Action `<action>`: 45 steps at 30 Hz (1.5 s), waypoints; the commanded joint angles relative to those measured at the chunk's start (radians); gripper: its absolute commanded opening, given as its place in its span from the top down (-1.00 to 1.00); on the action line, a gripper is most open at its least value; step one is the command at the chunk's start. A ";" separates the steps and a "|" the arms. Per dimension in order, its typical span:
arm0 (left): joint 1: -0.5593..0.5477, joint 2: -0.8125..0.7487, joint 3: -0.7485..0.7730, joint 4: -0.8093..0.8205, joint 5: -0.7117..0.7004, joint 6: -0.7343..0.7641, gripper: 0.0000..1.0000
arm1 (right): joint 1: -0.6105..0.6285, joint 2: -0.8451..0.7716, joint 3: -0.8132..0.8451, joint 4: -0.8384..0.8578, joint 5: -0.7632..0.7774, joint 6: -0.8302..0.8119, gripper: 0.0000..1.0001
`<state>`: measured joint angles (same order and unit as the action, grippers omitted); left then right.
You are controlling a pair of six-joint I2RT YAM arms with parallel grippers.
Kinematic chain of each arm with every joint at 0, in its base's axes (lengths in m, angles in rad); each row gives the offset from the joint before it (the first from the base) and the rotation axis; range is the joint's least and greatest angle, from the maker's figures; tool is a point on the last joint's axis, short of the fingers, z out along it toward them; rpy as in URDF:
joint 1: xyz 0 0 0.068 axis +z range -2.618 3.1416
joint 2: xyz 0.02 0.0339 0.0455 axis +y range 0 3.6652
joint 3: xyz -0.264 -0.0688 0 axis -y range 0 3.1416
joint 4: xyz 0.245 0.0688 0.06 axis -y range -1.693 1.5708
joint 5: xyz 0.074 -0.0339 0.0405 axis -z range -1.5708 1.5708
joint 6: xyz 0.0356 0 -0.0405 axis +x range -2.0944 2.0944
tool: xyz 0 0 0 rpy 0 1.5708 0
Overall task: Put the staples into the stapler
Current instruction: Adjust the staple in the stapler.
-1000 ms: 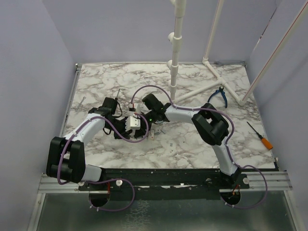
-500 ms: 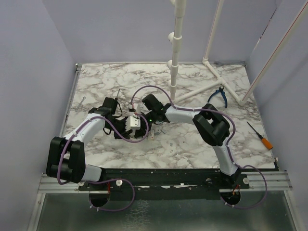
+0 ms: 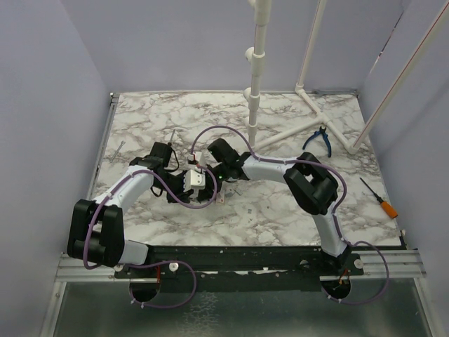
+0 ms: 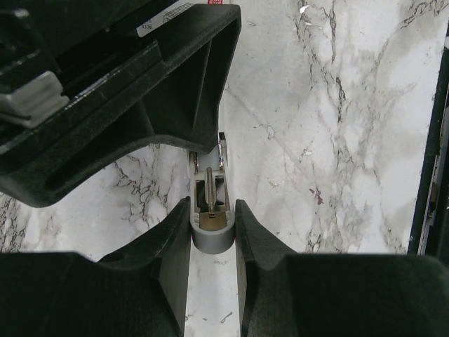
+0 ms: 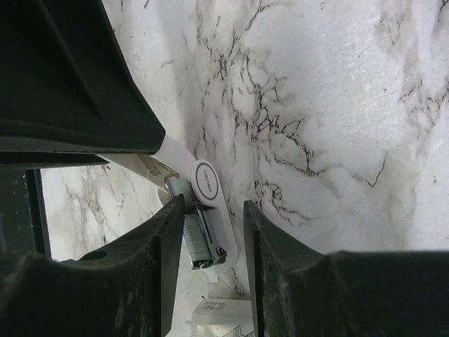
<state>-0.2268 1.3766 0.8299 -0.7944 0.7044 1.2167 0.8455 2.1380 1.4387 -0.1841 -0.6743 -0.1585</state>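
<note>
1. The left gripper (image 4: pixel 212 208) has its jaws clamped on the grey end of the stapler (image 4: pixel 212 228), left of centre on the table (image 3: pixel 280 210).
2. The right gripper (image 5: pixel 214 207) straddles the stapler's white top and the staples (image 5: pixel 198 242); I cannot tell whether it is gripping.
3. The stapler's long axis runs from the left gripper toward the right gripper.

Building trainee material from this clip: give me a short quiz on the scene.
1. True or false: the left fingers clamp the stapler from both sides.
2. Which tool lies near the right edge of the table? A) orange-handled screwdriver B) hammer C) scissors
3. What colour are the handles of the pliers at the far right?
Key: 1 true; 2 A; 3 blue.
</note>
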 commanded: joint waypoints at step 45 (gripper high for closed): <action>0.004 0.032 0.031 -0.037 -0.068 0.060 1.00 | -0.053 -0.020 -0.065 -0.217 0.112 -0.250 0.30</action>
<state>-0.2314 1.3949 0.8307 -0.7895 0.6724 1.2556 0.8101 2.0903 1.3972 -0.2565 -0.6434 -0.3393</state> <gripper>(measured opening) 0.279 0.359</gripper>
